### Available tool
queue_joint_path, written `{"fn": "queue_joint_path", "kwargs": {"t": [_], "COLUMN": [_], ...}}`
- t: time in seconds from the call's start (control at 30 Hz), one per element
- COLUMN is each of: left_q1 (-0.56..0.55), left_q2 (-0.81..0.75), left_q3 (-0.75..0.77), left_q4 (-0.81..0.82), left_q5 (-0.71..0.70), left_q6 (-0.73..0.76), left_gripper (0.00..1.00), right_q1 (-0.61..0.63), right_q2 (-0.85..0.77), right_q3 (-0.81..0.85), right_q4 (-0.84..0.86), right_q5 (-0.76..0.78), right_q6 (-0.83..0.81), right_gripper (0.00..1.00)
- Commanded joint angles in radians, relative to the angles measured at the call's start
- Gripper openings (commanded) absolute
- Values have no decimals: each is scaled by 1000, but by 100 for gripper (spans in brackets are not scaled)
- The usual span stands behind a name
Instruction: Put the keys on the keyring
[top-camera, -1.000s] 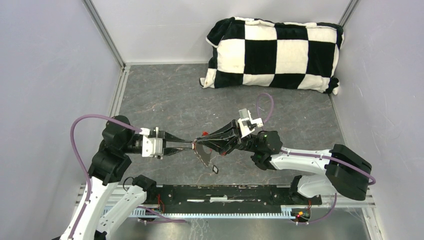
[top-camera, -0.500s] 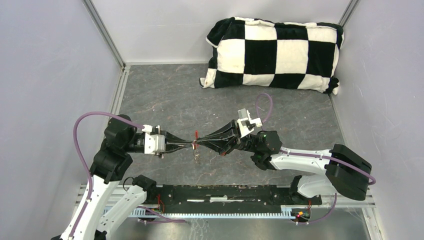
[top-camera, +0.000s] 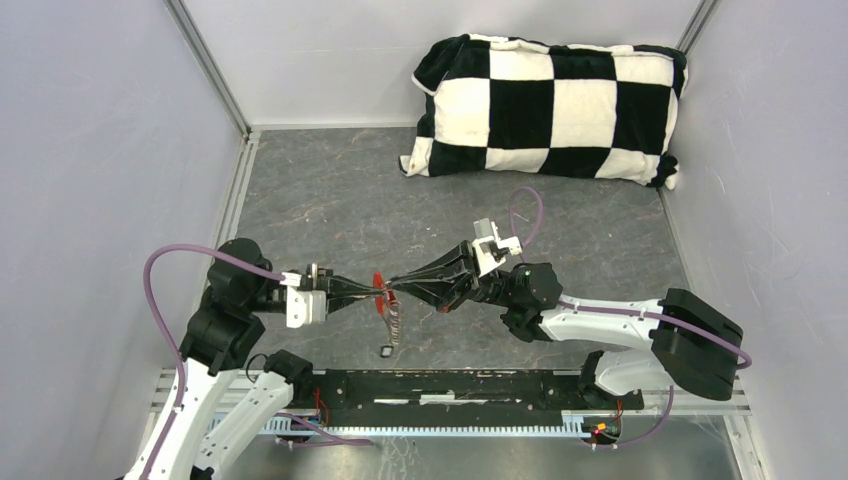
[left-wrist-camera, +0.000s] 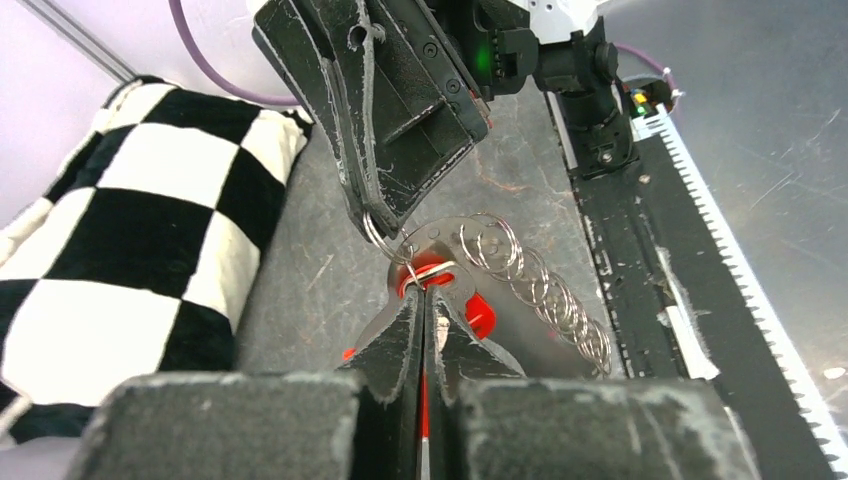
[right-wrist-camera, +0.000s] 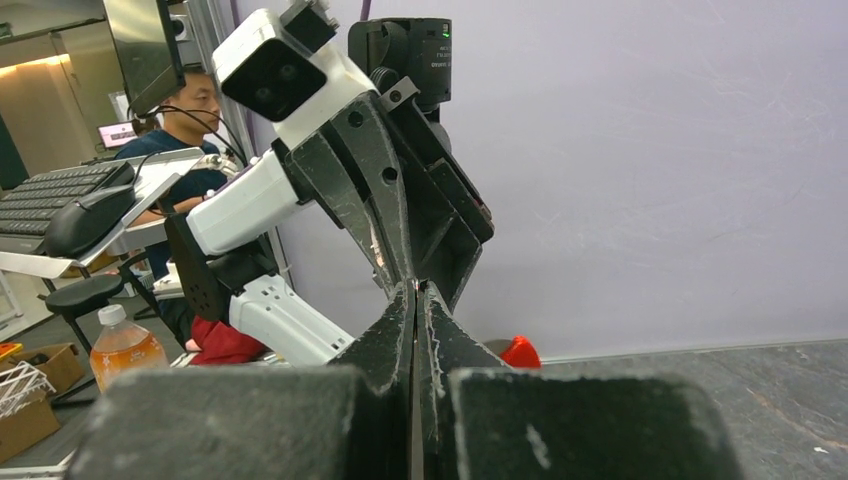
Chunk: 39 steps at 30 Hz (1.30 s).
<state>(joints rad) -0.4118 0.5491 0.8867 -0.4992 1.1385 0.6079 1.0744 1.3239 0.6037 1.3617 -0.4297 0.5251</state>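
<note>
Left wrist view: left claw (left-wrist-camera: 422, 297) is closed on the keyring (left-wrist-camera: 542, 290) at its red fob, right claw (left-wrist-camera: 376, 218) pinches one silver ring

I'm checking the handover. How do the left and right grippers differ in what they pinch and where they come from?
The left gripper pinches the red fob; the right gripper pinches a silver ring just beyond it. The left gripper reaches in from the left, the right gripper from the right. Both are shut, tips nearly meeting above the table, with the chain hanging below.
</note>
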Motion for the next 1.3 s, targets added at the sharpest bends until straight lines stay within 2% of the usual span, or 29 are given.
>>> {"fn": "queue_joint_path", "kwargs": {"t": [0.0, 0.27, 0.4, 0.5, 0.53, 0.7, 0.77, 0.9, 1.0, 1.2, 1.27], "left_q1": [-1, -2, -2, -2, -1, -1, -1, -2, -1, -2, -1], "left_q2": [0, 7, 16, 1, -12, -29, -18, 4, 21, 42, 51], "left_q3": [-8, -16, -14, -35, -43, -40, -25, 11, 24, 9, 5], "left_q4": [22, 21, 20, 21, 21, -52, -58, -57, -15, 67, 68], "left_q5": [48, 64, 73, 72, 66, 12, -7, -37, -42, -20, -4], "left_q6": [147, 235, 203, 182, 187, 269, 240, 134, -23, -203, -215], "left_gripper": [2, 2, 17, 39, 40, 42, 41, 37, 33, 34, 34], "right_q1": [10, 29, 29, 30, 30, 30, 30, 30, 29, 30, 29], "right_q2": [-5, 6, 5, -3, -6, -9, -8, -25, -42, -50, -45], "right_q3": [50, 47, 34, 20, 14, 4, -1, -31, -56, -81, -75], "right_q4": [6, -12, -4, 10, 16, 27, 35, 52, 58, 81, 83], "right_q5": [81, 142, 162, 185, 194, 199, 195, 195, 192, 183, 173], "right_q6": [-33, -51, -49, -49, -50, -47, -46, -61, -74, -71, -67], "right_gripper": [1, 1, 1, 0, 0, 1, 1, 1, 1, 1, 1]}}
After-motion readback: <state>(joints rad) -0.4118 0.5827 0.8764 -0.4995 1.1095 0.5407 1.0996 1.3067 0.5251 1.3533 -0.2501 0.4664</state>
